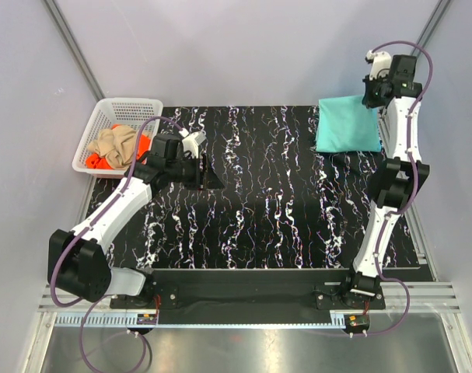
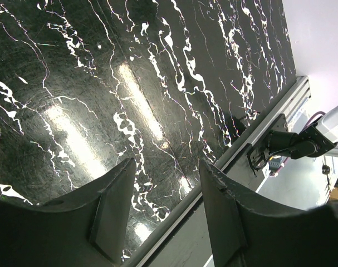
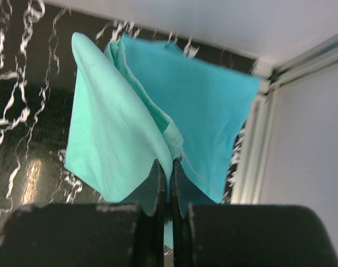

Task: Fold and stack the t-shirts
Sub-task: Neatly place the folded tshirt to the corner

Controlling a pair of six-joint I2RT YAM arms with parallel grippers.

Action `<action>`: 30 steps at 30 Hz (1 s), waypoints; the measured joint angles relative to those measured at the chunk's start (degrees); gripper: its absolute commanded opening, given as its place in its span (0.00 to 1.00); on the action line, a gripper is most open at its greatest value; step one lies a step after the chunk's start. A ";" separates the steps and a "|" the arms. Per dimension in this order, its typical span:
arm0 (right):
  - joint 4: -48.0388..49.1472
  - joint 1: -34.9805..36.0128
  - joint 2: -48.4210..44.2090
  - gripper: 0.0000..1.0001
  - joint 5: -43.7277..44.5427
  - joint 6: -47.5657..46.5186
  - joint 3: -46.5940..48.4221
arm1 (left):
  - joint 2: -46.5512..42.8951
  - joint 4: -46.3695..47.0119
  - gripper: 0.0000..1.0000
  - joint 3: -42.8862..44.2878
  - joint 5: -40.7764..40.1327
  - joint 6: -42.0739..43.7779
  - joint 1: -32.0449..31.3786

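A folded mint-teal t-shirt (image 1: 346,124) lies at the far right of the black marbled table. My right gripper (image 1: 373,99) is shut on its edge, and in the right wrist view the mint cloth (image 3: 113,139) hangs lifted from my right gripper (image 3: 166,169), over a sky-blue t-shirt (image 3: 207,105) beneath. A tan t-shirt (image 1: 116,144) and an orange t-shirt (image 1: 96,161) lie crumpled in the basket. My left gripper (image 1: 204,172) is open and empty over the table's left part; it also shows in the left wrist view (image 2: 166,172).
The white lattice basket (image 1: 127,105) stands at the far left corner. The table's metal front rail (image 2: 230,161) and the right arm's base (image 2: 291,142) show in the left wrist view. A white frame post (image 3: 258,144) runs beside the shirts.
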 measured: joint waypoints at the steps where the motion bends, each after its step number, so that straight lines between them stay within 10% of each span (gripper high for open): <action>1: -0.72 0.00 0.63 0.00 0.15 -0.17 2.69 | 0.00 0.02 0.55 0.00 0.00 0.00 0.00; 19: -0.55 -2.03 4.52 0.00 -1.75 1.09 10.36 | 0.00 0.00 0.55 0.00 0.04 -0.02 0.00; 30: -0.81 -0.28 -8.79 0.00 -7.32 4.26 -1.88 | -0.68 0.02 0.55 0.00 0.02 0.00 0.00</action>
